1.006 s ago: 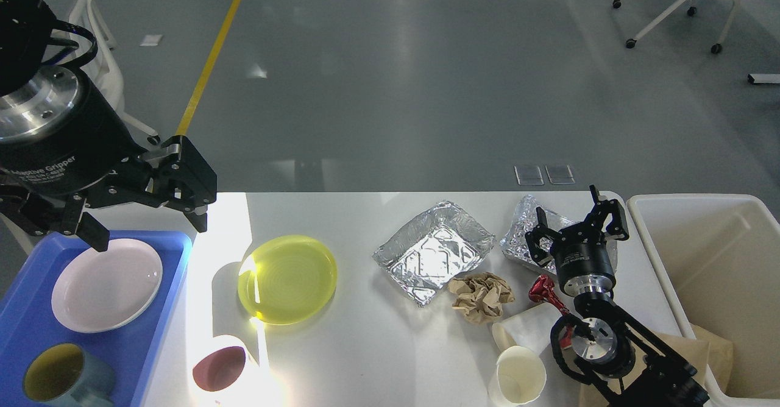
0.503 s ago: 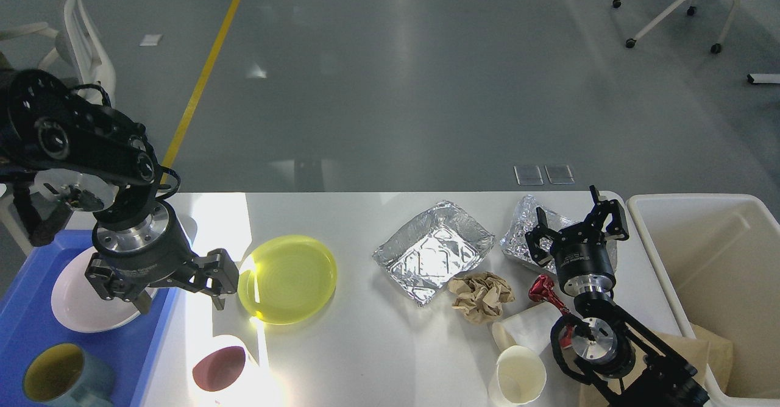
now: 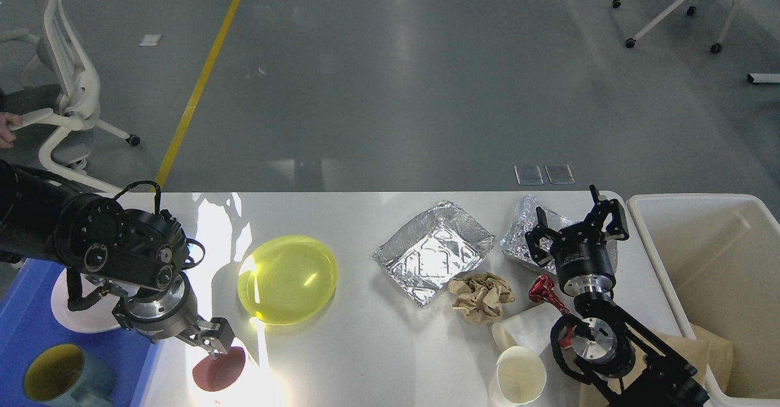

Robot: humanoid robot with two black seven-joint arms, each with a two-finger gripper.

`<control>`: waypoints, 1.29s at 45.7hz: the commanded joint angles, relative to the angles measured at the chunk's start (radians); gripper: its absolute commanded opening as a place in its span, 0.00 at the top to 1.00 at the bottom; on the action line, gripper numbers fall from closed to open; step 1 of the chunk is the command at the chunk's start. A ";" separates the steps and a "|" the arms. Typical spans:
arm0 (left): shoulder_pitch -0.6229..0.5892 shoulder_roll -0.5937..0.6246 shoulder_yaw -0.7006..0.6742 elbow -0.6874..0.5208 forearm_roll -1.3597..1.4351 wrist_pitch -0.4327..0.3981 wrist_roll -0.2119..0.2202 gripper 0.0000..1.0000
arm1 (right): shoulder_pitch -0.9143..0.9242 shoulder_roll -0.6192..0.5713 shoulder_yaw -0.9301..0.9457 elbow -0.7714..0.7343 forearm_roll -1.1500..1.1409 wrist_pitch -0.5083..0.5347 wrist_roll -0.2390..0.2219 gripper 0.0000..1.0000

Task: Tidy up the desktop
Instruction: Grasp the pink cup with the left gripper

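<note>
The big flat white desktop (image 3: 378, 346) fills the bottom of my view, and my left gripper (image 3: 210, 341) hangs low right over a small white cup with a dark red inside (image 3: 218, 371), with its fingers spread. My right gripper (image 3: 576, 227) has its fingers spread wide, empty, above a crumpled silver foil tray (image 3: 523, 230) near the cream bin (image 3: 719, 261). A round see-through yellow plate (image 3: 287, 279) sits between them.

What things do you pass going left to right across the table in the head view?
Blue tray → yellow plate → open foil tray → crumpled brown paper → right gripper → cream bin.
</note>
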 commanded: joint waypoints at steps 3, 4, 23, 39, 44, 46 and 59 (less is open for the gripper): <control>0.095 0.001 -0.015 0.064 0.054 0.025 0.001 0.05 | 0.000 0.000 0.000 0.000 0.000 0.000 0.000 0.00; 0.105 0.001 -0.017 0.070 0.057 0.025 0.001 0.05 | 0.000 0.000 0.000 0.000 0.000 0.000 0.000 0.00; 0.174 -0.001 -0.067 0.098 0.057 0.086 -0.015 0.18 | 0.000 0.000 0.000 0.000 0.000 0.000 0.000 0.00; 0.186 0.005 -0.072 0.101 0.037 0.077 -0.004 0.60 | 0.000 0.000 0.000 0.000 0.000 0.000 0.000 0.00; 0.185 0.007 -0.069 0.104 0.037 0.071 -0.002 0.73 | 0.000 0.000 0.000 0.000 0.000 0.000 0.000 0.00; 0.185 0.010 -0.067 0.104 0.034 0.071 -0.002 0.78 | 0.000 0.000 0.000 0.000 0.000 0.000 0.000 0.00; 0.178 0.017 -0.067 0.104 0.011 0.039 -0.002 1.00 | -0.001 0.000 0.000 0.000 0.000 0.000 0.000 0.00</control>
